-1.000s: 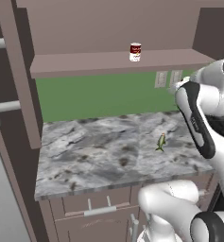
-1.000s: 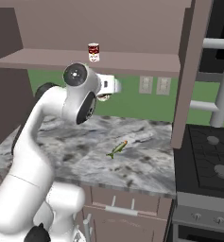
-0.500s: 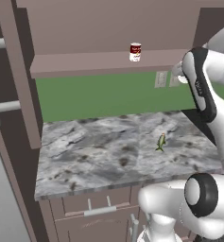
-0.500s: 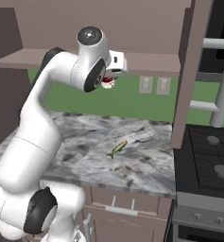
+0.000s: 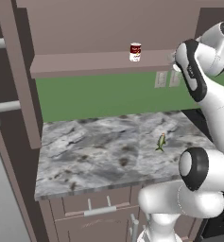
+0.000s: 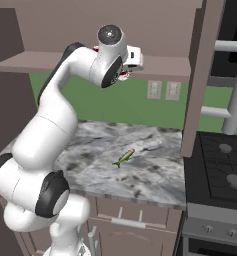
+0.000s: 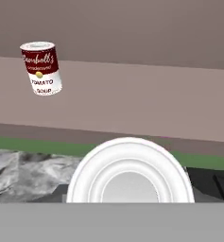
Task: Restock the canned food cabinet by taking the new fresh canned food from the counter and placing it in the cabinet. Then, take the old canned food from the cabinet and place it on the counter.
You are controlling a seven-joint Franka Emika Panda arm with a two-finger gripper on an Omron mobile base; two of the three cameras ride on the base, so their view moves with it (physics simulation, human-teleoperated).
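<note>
A red-and-white soup can (image 5: 135, 52) stands upright on the cabinet's shelf board (image 5: 85, 64); in the hand view that can (image 7: 41, 68) is at the upper left on the shelf (image 7: 132, 108). My gripper (image 6: 126, 70) is raised to shelf height, to the right of that can, and is shut on a second red-and-white can (image 6: 122, 75). That can's round white lid (image 7: 130, 175) sits at the bottom of the hand view and hides the fingertips. Below lies the marbled counter (image 5: 94, 156).
A small green, fish-like object (image 5: 161, 141) lies on the counter's right part (image 6: 124, 157). A tall cabinet door panel (image 6: 197, 75) hangs open beside a black stove (image 6: 225, 170). Two wall sockets (image 6: 162, 90) are on the green backsplash. Another panel (image 5: 19, 71) stands at the left.
The arm has swung upward, lifting the hand with its can from below the shelf to shelf level and nearer the cabinet. The can on the shelf has stayed put.
</note>
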